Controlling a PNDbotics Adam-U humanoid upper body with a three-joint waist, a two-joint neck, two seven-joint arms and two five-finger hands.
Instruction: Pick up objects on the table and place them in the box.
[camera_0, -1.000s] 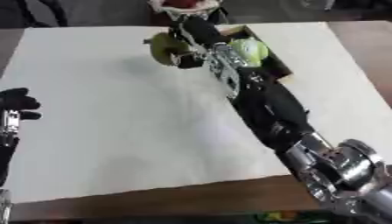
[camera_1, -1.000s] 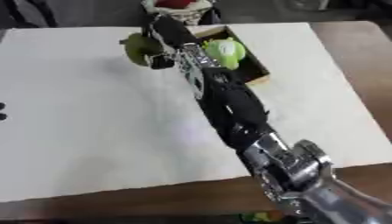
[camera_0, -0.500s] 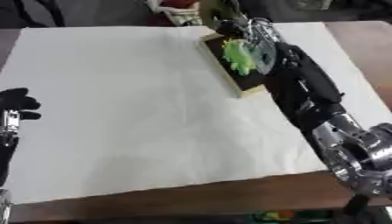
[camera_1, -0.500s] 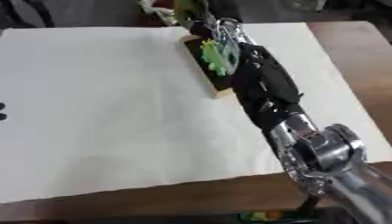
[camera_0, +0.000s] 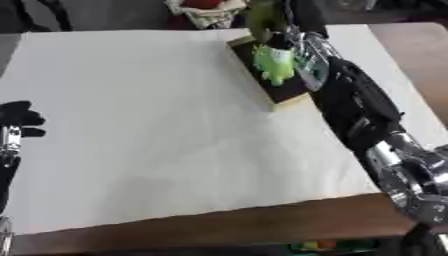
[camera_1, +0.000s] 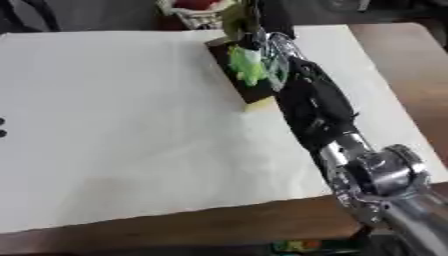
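Over the box (camera_0: 282, 95), right robot hand (camera_0: 278, 27) blurred, grip unreadable, olive-green object (camera_0: 260, 20) beside.

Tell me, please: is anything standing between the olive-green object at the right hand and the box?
Nothing visible does. The olive-green object is at the far end of the box, beside the right arm. The box holds a bright green item. The right hand itself is blurred.

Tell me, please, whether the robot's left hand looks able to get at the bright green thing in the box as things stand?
Probably not: the left hand sits at the sheet's near-left edge, while the green thing lies in the box far right, beside the right arm.
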